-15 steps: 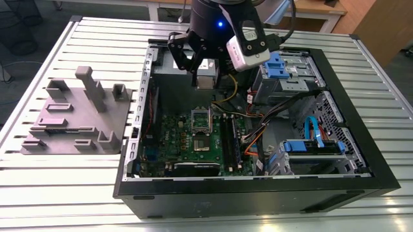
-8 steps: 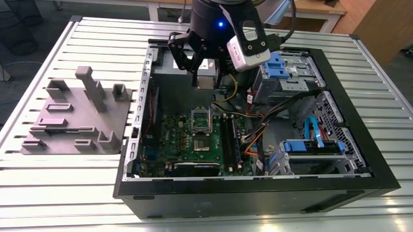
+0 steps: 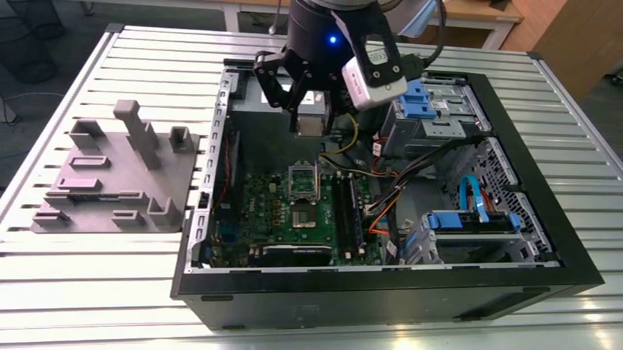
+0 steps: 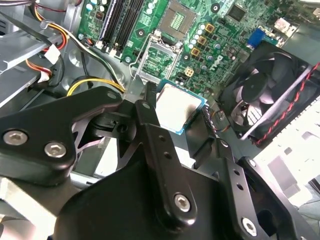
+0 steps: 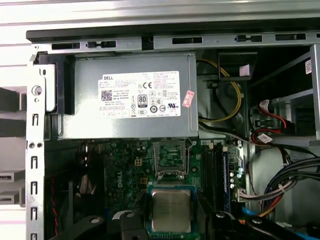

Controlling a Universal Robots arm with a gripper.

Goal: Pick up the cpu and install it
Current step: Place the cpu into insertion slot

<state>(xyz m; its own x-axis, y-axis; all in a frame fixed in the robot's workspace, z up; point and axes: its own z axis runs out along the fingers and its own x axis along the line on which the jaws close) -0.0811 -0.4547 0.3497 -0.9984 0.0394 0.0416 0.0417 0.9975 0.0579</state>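
The cpu (image 3: 309, 124), a small square chip with a shiny silver top and a thin pale rim, is hanging flat in the air inside the open computer case (image 3: 389, 295). The gripper (image 3: 309, 117) is holding it, with the black fingers (image 4: 152, 120) pinching it by two opposite edges. In both wrist views the chip (image 4: 177, 107) (image 5: 171, 210) is showing its metal lid between the dark finger links. Any marking on the lid is too faint to read.

Below it the green motherboard (image 3: 262, 211) is lying flat in the case. The metal-framed socket (image 3: 303, 213) is sitting open there, apart from the chip, with its load plate (image 3: 302, 179) standing raised at the end nearer the gripper. Long memory slots (image 4: 120, 25) are running beside the socket, and a black fan (image 4: 270, 95) is sitting at the board's edge.

The grey power supply (image 5: 125, 95) is occupying the end of the case beyond the socket. It is carrying a white printed label (image 5: 140, 95) crowded with small text and approval marks, plus a small pink sticker (image 5: 188, 98). A yellow cable (image 5: 235, 100) is looping beside it. Blue drive caddies (image 3: 472, 219) are sitting toward the exterior view's right.

The case is resting on a slatted metal worktop (image 3: 98, 292). A grey plastic fixture (image 3: 117, 175) with upright blocks is standing just beside the case, on the exterior view's left.
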